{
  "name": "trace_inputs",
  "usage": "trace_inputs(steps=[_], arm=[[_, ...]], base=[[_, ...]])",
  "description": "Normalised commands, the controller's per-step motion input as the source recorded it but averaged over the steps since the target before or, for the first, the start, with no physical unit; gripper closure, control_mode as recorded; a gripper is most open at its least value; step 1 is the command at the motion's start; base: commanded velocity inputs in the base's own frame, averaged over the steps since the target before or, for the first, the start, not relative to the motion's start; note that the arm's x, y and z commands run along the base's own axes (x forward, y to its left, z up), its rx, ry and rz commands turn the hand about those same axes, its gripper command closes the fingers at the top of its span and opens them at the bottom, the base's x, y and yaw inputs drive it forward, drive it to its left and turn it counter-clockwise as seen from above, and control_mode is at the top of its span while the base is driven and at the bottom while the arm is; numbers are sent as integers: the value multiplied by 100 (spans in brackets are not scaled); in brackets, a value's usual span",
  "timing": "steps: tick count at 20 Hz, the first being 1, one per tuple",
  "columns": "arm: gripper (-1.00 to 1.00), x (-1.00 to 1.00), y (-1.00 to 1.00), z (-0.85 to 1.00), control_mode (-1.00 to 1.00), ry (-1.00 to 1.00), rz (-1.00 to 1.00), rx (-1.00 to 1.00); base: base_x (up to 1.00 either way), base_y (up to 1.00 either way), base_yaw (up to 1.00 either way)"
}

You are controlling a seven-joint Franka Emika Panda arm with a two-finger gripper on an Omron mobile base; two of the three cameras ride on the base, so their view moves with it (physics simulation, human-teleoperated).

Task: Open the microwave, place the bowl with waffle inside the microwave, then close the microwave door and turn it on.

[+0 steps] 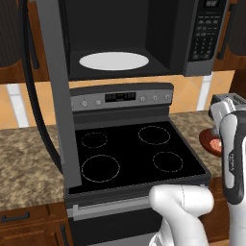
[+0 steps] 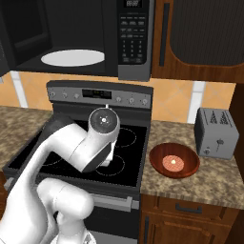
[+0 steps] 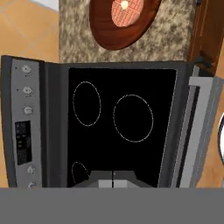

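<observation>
Overhead, the microwave (image 1: 125,38) stands open. Fingers pressed together and empty, the gripper (image 3: 113,183) hovers above the stove (image 3: 118,127) — it should spread before descending on the bowl (image 2: 174,160) holding the waffle (image 2: 173,164), on the counter beside.

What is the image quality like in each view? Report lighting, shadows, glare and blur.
Left base view: even, flat light; the open microwave cavity is dark around its white turntable plate; no blur. Right base view: sharp; a soft sheen on the bowl, faint shadow beside the toaster. Hand view: rolled sideways, the stove top is uniformly black without glare, edges slightly soft.
</observation>
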Motion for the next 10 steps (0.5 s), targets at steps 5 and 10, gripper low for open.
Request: trace_inputs(steps=[5,10], arm=[[100,-7,-96,-38,-100,20,-11,0],[100,0,-74,-43,-100,20,1,0]], base=[[0,0,0],[0,0,0]])
